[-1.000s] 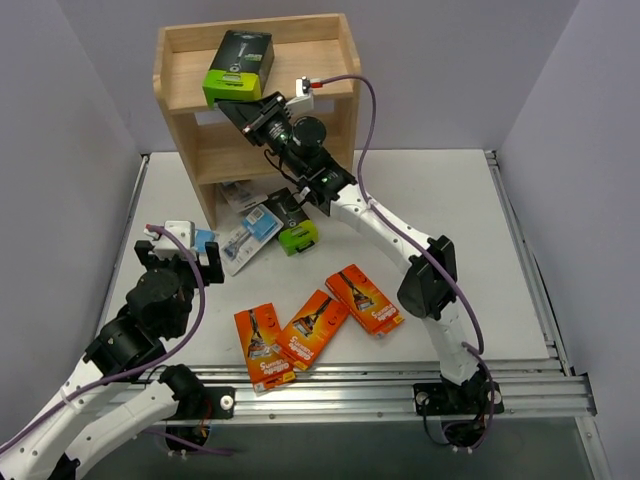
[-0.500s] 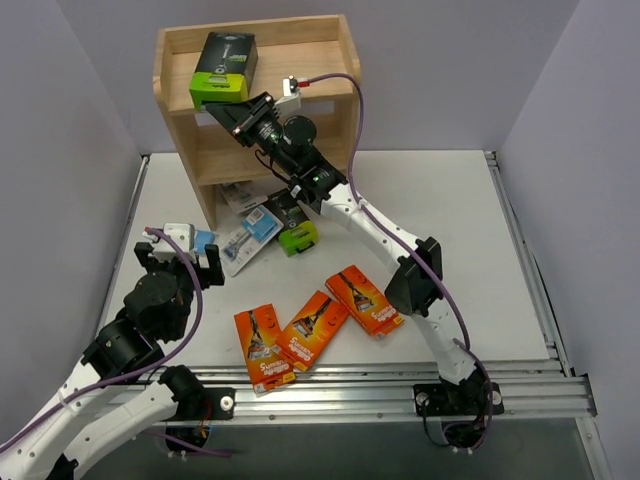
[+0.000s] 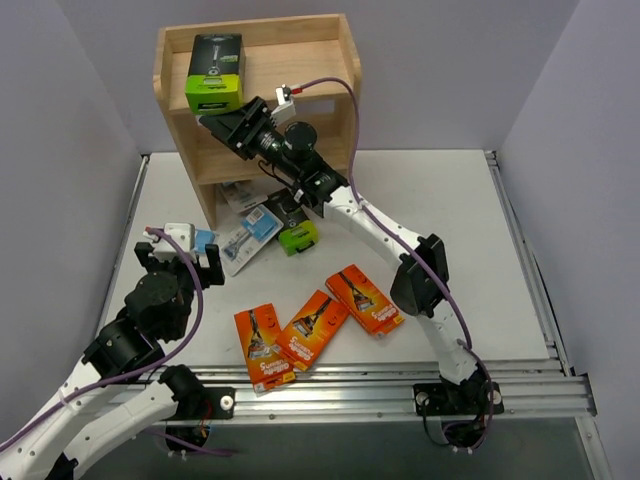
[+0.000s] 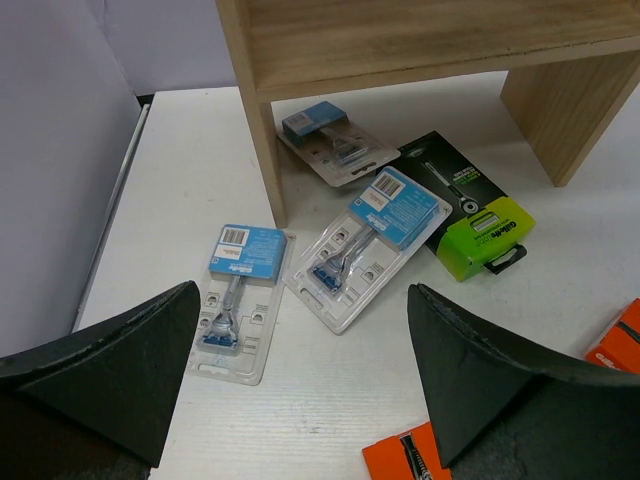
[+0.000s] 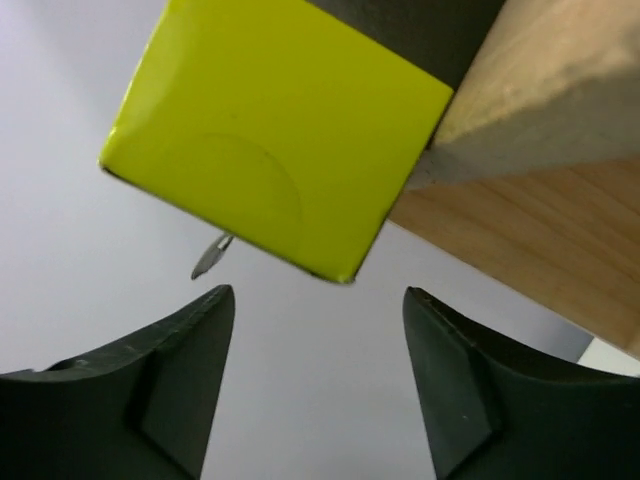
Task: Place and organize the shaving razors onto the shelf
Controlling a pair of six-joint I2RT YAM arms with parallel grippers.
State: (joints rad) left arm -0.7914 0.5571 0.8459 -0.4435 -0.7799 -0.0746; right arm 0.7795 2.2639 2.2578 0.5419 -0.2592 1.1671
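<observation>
The white table [image 3: 500, 230] fills the scene. At its far-left corner stands the wooden shelf [image 3: 310, 45], 2 tiers between raised side panels.

The right arm stretches all the way across to it. The right end effector [image 3: 215, 120] hangs just near of the top tier's left end, released, fingers spread with nothing between them. Right there is the black-and-lime box [image 3: 214, 72], on the top tier at the left end, its lime end at the tier's near lip. The right wrist view shows that lime face just beyond the fingertips and apart from them. No print can be read on it.

Down at near left, the left end effector [image 4: 300, 295] is also released and empty, hovering over the table.

Near the middle of the table lie 3 orange boxes [image 3: 313, 328], fanned side by side. Each carries white script, too small to read.

A second black-and-lime box [image 4: 470, 215] lies flat just near of the shelf, with a razor pictured on the black part. Its lime end reads "Gillette".

Smallest are the blue-carded blister packs, each with a white barcode label.
- The left blister pack [image 4: 238, 300] lies just far of the left end effector's fingertips.
- The middle blister pack [image 4: 365, 245] lies beside the second box, touching it.
- The far blister pack [image 4: 335, 145] is tucked under the bottom tier.
</observation>
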